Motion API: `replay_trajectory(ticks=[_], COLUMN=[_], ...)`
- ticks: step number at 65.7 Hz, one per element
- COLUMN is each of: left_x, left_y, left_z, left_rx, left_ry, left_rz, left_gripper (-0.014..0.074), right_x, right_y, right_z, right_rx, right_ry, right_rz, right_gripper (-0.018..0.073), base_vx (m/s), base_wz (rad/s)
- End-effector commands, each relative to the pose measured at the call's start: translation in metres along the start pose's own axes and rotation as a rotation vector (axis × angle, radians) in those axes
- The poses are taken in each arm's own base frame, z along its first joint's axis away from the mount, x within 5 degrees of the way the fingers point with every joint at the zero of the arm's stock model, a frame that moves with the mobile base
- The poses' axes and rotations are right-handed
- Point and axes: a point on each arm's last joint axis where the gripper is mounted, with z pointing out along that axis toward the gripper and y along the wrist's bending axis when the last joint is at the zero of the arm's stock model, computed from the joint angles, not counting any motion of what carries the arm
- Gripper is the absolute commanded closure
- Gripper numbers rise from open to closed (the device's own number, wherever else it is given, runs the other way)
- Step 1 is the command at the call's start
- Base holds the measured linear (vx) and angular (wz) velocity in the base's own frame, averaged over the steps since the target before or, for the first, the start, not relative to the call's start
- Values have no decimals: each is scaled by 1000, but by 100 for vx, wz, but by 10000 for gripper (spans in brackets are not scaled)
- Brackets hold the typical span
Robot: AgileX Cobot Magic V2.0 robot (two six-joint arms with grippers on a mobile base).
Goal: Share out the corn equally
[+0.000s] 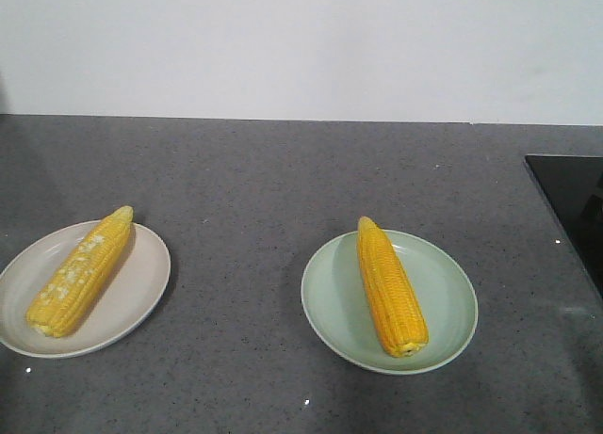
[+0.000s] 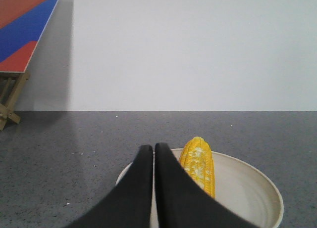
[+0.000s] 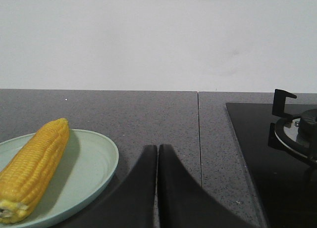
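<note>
One cob of corn with whitish patches [image 1: 79, 270] lies on the cream plate [image 1: 141, 288] at the left. A plain yellow cob of corn [image 1: 389, 285] lies on the pale green plate [image 1: 452, 297] right of centre. In the left wrist view my left gripper [image 2: 153, 148] is shut and empty, over the cream plate's [image 2: 247, 188] near side, just left of the patchy cob [image 2: 199, 163]. In the right wrist view my right gripper [image 3: 157, 148] is shut and empty over the counter, right of the green plate [image 3: 94, 163] and its cob [image 3: 34, 166]. Neither gripper shows in the front view.
The plates stand on a dark grey speckled counter [image 1: 283, 180] against a white wall. A black hob [image 1: 575, 203] with a burner grate [image 3: 292, 131] sits at the right. A red and blue board on a wooden stand [image 2: 20, 30] is at the far left.
</note>
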Motion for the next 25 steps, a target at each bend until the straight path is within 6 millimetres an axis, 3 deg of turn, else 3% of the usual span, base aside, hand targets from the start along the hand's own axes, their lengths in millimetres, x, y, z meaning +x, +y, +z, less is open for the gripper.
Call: replay_trajectory(ticks=[1, 25], left_x=[-3, -3], left_y=[0, 0], left_z=[-1, -1], left_rx=[9, 9], left_ry=[-73, -73], left_rz=[-17, -17], left_gripper=[604, 604], right_x=[-3, -3], right_y=[1, 1], right_z=[0, 0], right_rx=[-11, -11], right_ry=[-71, -71], right_rz=[-14, -14], right_gripper=[560, 560], base_vx=[0, 0], base_wz=[0, 0])
